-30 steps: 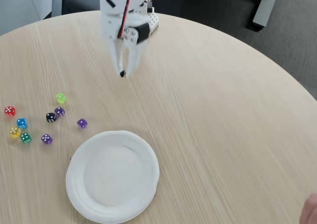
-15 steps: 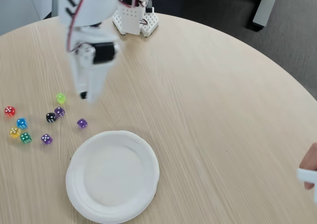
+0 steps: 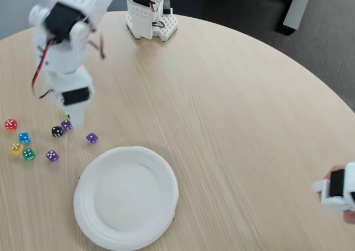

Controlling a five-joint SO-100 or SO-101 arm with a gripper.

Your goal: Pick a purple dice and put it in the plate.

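- My pincer (image 3: pixel 74 119) hangs at the left of the frame, tip just above a purple dice (image 3: pixel 66 125); whether it is open I cannot tell, and I see nothing held.
- Two more purple dice lie nearby: one (image 3: pixel 92 138) toward the plate (image 3: pixel 163 173), one (image 3: pixel 52 156) lower left.
- The black die (image 3: pixel 56 131) touches my target.
- I judge the cube light, hard and slick: grip opposite flat faces, squarely.

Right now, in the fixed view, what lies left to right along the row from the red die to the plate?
Red die → blue die → black die → purple die → white plate.
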